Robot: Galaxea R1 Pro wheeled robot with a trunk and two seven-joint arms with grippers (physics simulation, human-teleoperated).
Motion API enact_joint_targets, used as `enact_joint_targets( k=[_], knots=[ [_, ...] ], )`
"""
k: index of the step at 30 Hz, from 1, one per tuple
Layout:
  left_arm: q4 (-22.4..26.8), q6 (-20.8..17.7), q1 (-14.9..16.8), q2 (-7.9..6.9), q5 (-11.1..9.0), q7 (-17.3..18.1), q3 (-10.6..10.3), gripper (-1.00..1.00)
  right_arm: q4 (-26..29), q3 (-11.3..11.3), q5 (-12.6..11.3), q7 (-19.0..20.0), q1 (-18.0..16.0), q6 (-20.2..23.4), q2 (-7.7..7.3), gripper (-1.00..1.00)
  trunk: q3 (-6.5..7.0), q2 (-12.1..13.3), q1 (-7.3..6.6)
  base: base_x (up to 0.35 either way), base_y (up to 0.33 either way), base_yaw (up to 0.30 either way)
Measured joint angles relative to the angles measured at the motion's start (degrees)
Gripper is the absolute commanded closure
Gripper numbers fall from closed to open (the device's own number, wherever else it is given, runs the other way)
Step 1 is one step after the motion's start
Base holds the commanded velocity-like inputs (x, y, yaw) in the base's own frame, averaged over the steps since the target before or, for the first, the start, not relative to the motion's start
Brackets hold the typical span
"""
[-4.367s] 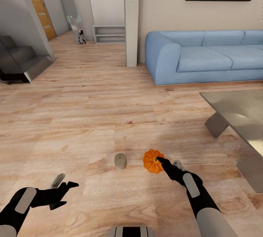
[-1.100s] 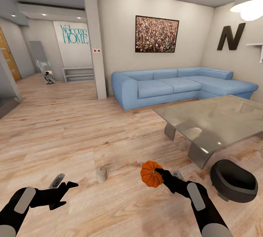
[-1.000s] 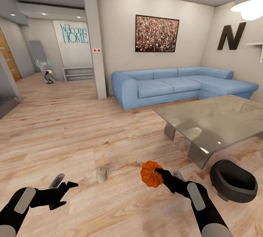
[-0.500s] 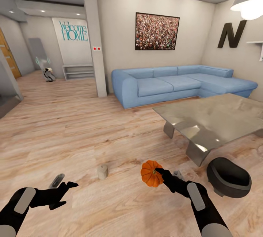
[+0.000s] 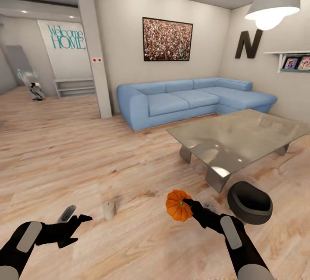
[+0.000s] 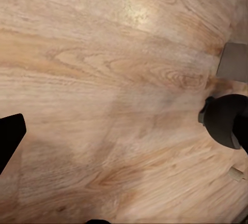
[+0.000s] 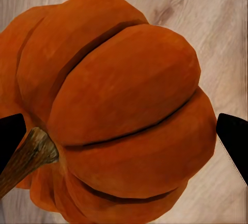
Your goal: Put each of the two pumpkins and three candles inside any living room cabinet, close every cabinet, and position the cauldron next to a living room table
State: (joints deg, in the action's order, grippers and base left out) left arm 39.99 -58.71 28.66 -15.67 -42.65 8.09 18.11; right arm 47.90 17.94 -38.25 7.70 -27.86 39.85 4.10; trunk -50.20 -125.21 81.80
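View swung rightward since half a second ago — sofa [image 5: 189,99], glass table [image 5: 241,135] and cauldron [image 5: 249,202] all slid left in head view, shelf with pictures [image 5: 292,61] came in; camera turn, not things moving. Right gripper [image 5: 186,203] stayed clamped on pumpkin [image 5: 177,205], carried above floor [image 5: 86,150]. Left gripper [image 5: 75,219] spread, empty. Candle [image 5: 109,210] stood on floor, left behind. No cabinet in sight — robot likely turning to find one; pumpkin not yet stowed.

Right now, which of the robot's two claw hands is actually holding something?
The right gripper: it is closed on an orange pumpkin. The left gripper is open over bare wood floor.
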Motion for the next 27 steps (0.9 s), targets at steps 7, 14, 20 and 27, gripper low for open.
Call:
enact_joint_targets(
  k=[7,14,20,27],
  knots=[
    [0.0,0.0,0.0,0.01,0.0,0.0,0.0,-1.00,0.0,0.0,0.1,0.0,0.0,0.1,0.01,1.00,1.43,2.8,-1.54,0.000,0.000,-0.278],
    [0.0,0.0,0.0,0.01,0.0,0.0,0.0,-1.00,-0.1,0.0,0.2,0.0,0.0,0.1,0.00,1.00,2.86,5.6,-3.07,0.000,0.000,-0.278],
    [0.0,0.0,0.0,-0.02,0.0,0.0,0.0,-1.00,-0.1,0.0,0.3,0.0,0.0,0.1,0.01,1.00,4.08,8.0,-4.39,0.000,0.000,-0.278],
    [0.0,0.0,0.0,-0.06,0.0,0.0,0.0,-1.00,-0.1,0.0,0.3,-0.1,0.0,0.0,0.03,1.00,5.46,10.8,-5.93,-0.001,0.000,-0.278]
  ],
)
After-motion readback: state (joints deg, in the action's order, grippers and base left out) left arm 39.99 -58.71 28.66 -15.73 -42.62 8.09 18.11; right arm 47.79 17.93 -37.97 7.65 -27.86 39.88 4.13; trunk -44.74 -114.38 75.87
